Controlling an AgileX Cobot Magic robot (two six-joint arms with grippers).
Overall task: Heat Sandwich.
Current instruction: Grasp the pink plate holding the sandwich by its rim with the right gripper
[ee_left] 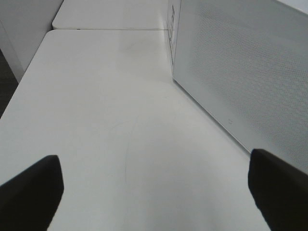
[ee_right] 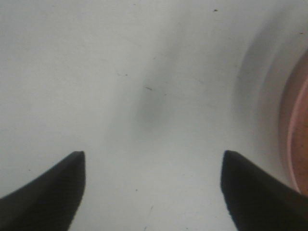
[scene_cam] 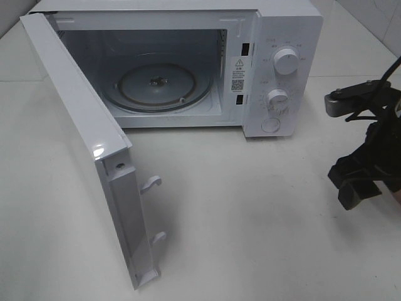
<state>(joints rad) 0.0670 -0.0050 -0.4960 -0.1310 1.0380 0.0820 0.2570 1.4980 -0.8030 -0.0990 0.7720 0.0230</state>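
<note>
Nearest the high camera, the microwave door (scene_cam: 75, 125) stands swung wide open on the left of that view, over the white worktop (scene_cam: 250, 219). Behind it the microwave (scene_cam: 291, 25) cavity is exposed, and the glass turntable (scene_cam: 160, 84) carries nothing.

Sandwich: not visible in any view. The only clue to its place is the blurred rim of a pink plate (ee_right: 294, 130) at the margin of the right wrist view. Judgement: the sandwich sits on that plate, beyond the right edge of the high view and well apart from the cavity. Its long axis cannot be determined.

Right gripper (ee_right: 153, 156): jaws parted, bare worktop between them, nothing held. The high view cuts it off at its right edge.

Left gripper (ee_left: 154, 156): jaws spread wide, nothing held. It faces a white perforated panel, door or side wall, which cannot be told. It is absent from the high view.

Governing relation: the plate lies just beside the right jaws, off to one side and not between them. The right arm is plainly the nearer. Judgement: the coming move requires those jaws to shift sideways onto the plate.
</note>
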